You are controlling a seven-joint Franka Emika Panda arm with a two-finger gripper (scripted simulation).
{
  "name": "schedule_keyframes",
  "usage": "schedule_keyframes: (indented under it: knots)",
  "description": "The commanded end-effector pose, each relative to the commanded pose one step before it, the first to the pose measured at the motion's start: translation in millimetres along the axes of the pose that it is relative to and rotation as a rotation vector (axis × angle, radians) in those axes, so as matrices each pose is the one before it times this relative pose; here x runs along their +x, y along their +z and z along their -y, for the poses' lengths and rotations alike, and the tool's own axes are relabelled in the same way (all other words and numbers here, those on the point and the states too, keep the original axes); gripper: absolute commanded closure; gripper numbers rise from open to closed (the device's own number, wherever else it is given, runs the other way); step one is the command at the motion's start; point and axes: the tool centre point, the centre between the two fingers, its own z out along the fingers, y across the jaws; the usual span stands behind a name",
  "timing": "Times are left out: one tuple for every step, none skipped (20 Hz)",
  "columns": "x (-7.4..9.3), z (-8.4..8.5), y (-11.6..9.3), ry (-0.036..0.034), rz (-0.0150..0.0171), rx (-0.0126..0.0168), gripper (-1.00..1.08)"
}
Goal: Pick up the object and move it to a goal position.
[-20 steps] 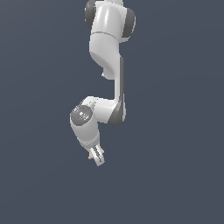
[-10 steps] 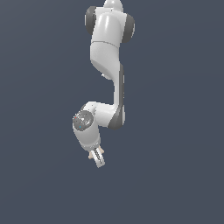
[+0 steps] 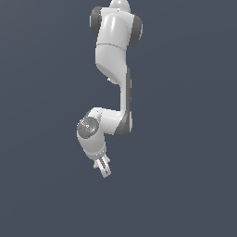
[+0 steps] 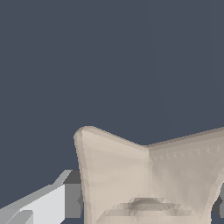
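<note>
**Block in the grip, not yet lifted**

The step in hand looks like the grasp: the object (image 4: 148,183) sits between the fingers, still where it lay before. To carry it well afterwards, the arm (image 3: 113,60) should probably move smoothly, without sudden turns of the wrist, because the piece is held only between two fingers; a jerk could let it twist or slip. No goal marker is visible in either view, so the direction cannot be judged.

In the exterior view the gripper (image 3: 104,167) hangs low, a little left of the frame centre, and a beige spot shows at its fingers. In the wrist view the object fills the lower right of the frame, with one finger (image 4: 48,203) touching its side at the lower left. The jaws are wide apart, with the object between them.
</note>
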Motion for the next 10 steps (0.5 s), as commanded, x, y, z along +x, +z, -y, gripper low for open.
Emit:
schedule_keyframes:
  knots:
    - [0.03, -0.02, -0.35, -0.00002, -0.00011, 0.00015, 1.08]
    - [0.02, -0.18, -0.72, 0.0, 0.0, 0.0, 1.08]
    - [0.04, -0.31, -1.21, 0.0, 0.0, 0.0, 1.08]
    - [0.05, -0.43, -1.7, 0.0, 0.0, 0.0, 1.08]
    - [0.06, -0.56, -2.19, 0.0, 0.0, 0.0, 1.08]
    - [0.08, -0.69, -2.7, 0.0, 0.0, 0.0, 1.08]
    - [0.1, -0.82, -3.21, 0.0, 0.0, 0.0, 1.08]
    - [0.11, -0.95, -3.73, 0.0, 0.0, 0.0, 1.08]
    - [0.13, -1.08, -4.27, 0.0, 0.0, 0.0, 1.08]
    - [0.14, -1.22, -4.81, 0.0, 0.0, 0.0, 1.08]
